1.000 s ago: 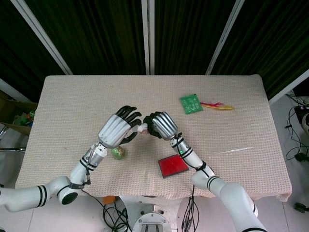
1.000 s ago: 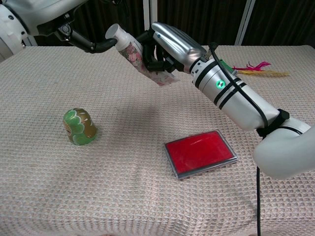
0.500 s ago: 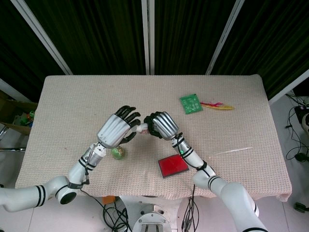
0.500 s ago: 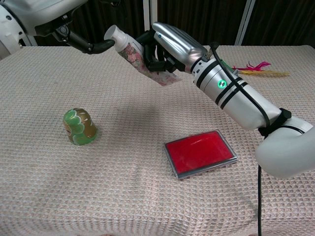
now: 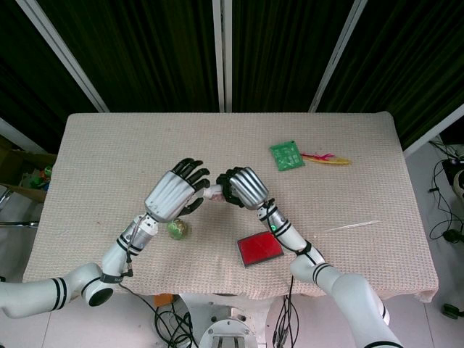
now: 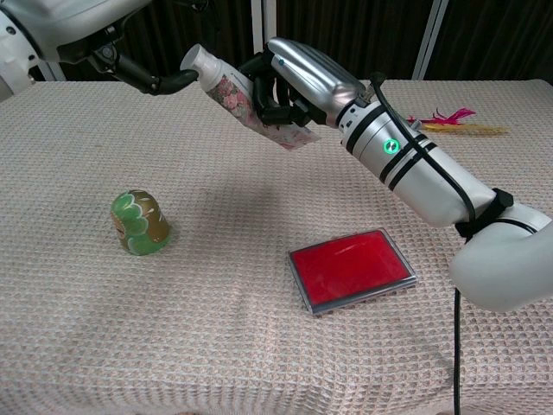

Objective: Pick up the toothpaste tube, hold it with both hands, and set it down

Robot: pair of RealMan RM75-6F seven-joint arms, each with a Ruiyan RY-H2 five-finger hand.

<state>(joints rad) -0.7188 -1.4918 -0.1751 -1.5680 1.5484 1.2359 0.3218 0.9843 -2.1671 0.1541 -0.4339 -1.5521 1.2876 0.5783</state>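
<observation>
Plainly, the risk is a slip: the toothpaste tube (image 6: 238, 97) hangs tilted above the table (image 6: 259, 346), cap at ten o'clock, and if the right hand lets go before the left has real purchase, it could drop toward the green cup (image 6: 138, 222) at seven o'clock. The left hand (image 5: 172, 193) has its fingers (image 6: 168, 81) curled, tips touching the cap end; firm hold or not, I cannot tell. The right hand (image 5: 242, 188) is clamped around the tube's lower body.
</observation>
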